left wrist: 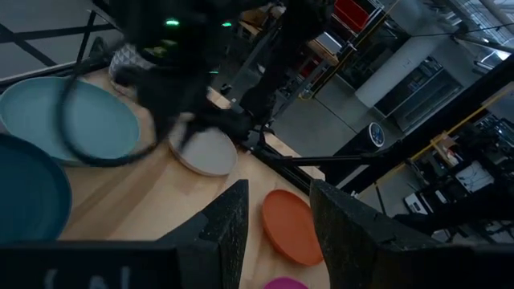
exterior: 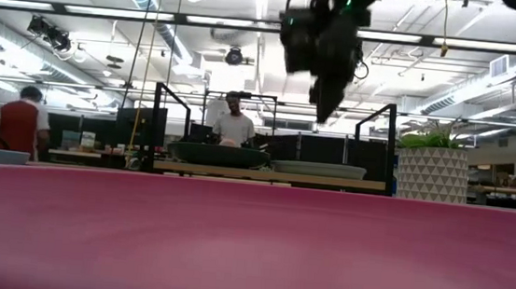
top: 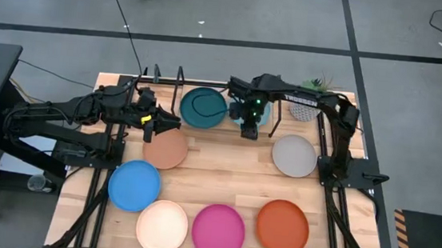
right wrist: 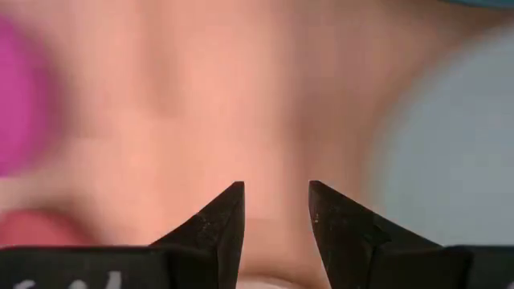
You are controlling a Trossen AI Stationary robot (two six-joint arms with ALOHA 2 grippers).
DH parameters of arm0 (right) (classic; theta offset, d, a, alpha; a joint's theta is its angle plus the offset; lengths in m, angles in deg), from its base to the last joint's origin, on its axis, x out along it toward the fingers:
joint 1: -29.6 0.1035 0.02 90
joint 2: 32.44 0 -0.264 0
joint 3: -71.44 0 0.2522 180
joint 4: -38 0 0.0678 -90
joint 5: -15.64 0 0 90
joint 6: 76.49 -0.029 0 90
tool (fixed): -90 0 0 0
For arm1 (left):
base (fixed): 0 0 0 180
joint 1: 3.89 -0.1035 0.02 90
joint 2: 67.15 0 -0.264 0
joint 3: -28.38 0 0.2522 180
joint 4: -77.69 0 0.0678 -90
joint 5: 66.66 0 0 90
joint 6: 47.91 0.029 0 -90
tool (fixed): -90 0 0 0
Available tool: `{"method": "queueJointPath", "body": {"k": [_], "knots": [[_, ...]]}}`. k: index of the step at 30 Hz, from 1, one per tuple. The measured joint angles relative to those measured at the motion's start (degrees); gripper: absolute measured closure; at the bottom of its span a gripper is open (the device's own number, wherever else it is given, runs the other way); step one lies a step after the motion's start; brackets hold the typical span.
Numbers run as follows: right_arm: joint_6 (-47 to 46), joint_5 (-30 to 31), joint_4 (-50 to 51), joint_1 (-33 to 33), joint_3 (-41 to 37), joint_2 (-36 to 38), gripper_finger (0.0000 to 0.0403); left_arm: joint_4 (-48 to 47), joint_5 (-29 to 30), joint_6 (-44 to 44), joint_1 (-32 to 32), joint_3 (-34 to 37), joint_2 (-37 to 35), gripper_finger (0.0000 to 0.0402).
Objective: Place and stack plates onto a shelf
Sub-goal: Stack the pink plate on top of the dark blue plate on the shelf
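Observation:
The dark teal plate [top: 204,108] and the light blue plate [left wrist: 72,120] lie flat, side by side, on the shelf [exterior: 265,175] at the table's far edge. The tan plate [top: 166,150] lies just in front of the shelf. Grey plate [top: 293,156], bright blue plate [top: 134,185], cream plate [top: 162,226], magenta plate [top: 218,231] and orange plate [top: 282,227] lie flat on the table. My left gripper [top: 171,124] is open and empty above the tan plate's far rim. My right gripper [exterior: 322,108] is open and empty, pointing down, raised above the light blue plate's near edge.
A white patterned plant pot [top: 304,107] stands at the shelf's right end, close behind my right arm. Black frames rise at the shelf's left and right ends. In the low view the magenta plate [exterior: 249,247] fills the foreground. People [exterior: 234,124] stand in the room beyond.

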Motion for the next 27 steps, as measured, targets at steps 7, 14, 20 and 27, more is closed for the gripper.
{"method": "queueJointPath", "body": {"k": [7,14,20,27], "knots": [[-10.6,-6.0,-7.7,11.2,-5.1,2.1,0.0257,0.0,0.1,0.0,0.0,0.0,0.0,0.0260],[-21.0,-4.8,-10.7,21.5,-8.4,1.5,0.0257,-0.4,0.0,1.6,-1.0,0.0,-1.0,0.0260],[-30.2,3.1,-17.8,28.8,-12.5,1.3,0.0257,1.6,0.1,1.5,-3.4,0.0,-3.0,0.0260],[-49.9,8.6,-35.4,32.7,-19.1,1.3,0.0257,2.4,-2.8,1.0,-3.9,0.0,-5.3,0.0260]]}}
